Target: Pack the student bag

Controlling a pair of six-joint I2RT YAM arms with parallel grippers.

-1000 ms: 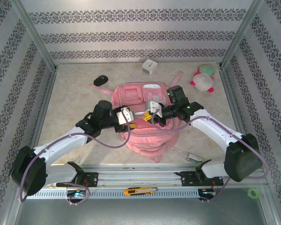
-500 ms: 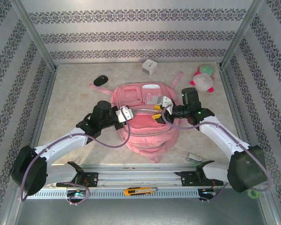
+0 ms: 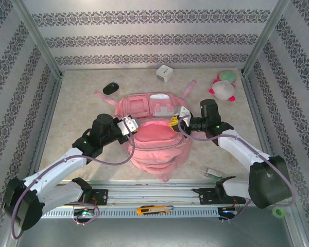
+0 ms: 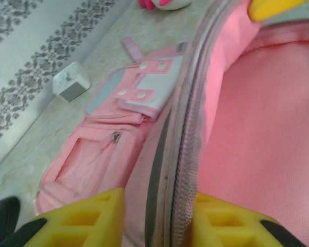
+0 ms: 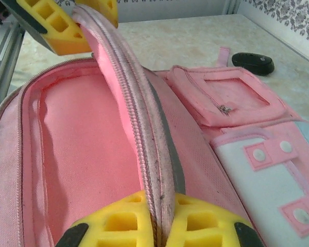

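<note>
ok so the big pink fabric student bag sits mid-table, flat on its back; a second ago both grippers were bunched together over its middle, now they've spread apart and the main pocket gapes, pink lining showing; left gripper has its yellow pads partly open around the grey-pink zipped rim of the flap; right gripper is pinched tight on the same rim further along, and it runs between them; looks to me like the mouth's ready for loading, but the black oval mouse, white cube and pink-white-green plush toy are all outside, well apart from the bag
</note>
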